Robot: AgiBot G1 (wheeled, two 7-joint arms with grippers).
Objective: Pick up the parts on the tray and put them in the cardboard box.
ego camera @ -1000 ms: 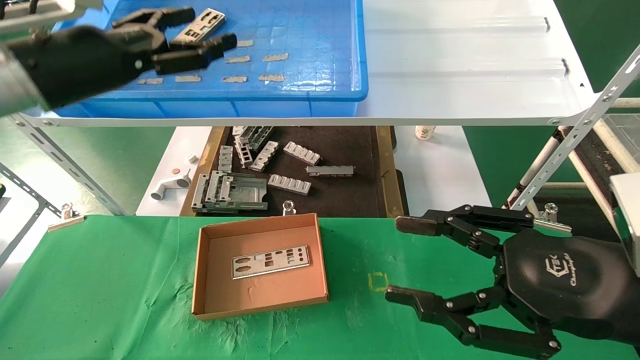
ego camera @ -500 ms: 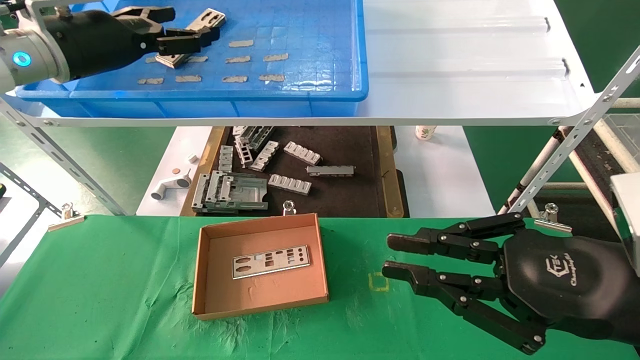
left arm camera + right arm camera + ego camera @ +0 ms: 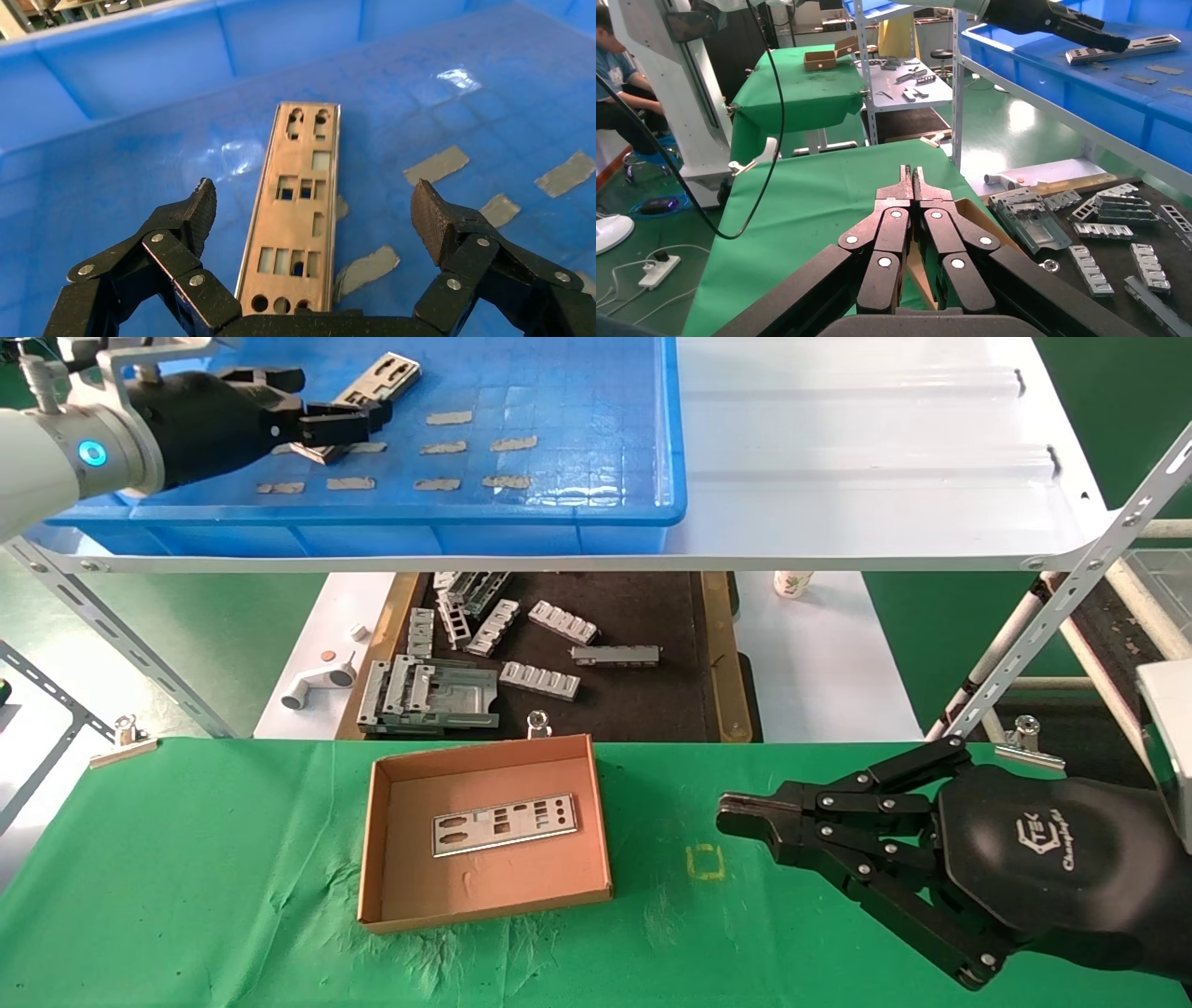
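Observation:
A silver punched plate [image 3: 386,374] lies on the floor of the blue tray [image 3: 577,458] on the upper shelf. My left gripper [image 3: 340,400] is open and straddles that plate. In the left wrist view the plate [image 3: 299,210] lies lengthwise between the two fingertips of the left gripper [image 3: 313,203], and neither fingertip touches it. A second plate [image 3: 504,823] lies flat in the cardboard box [image 3: 372,840] on the green cloth. My right gripper [image 3: 731,822] is shut and empty, to the right of the box; it also shows in the right wrist view [image 3: 912,172].
Beige tape strips [image 3: 438,447] dot the tray floor. A dark mat [image 3: 643,700] with grey ribbed brackets [image 3: 562,622] lies below the white shelf [image 3: 866,458]. A slanted shelf strut [image 3: 1052,607] stands at the right. A yellow square mark [image 3: 705,861] is on the cloth.
My right gripper has closed from wide open to shut. My left gripper has drawn back to the left and settled low over the plate in the tray, fingers still open.

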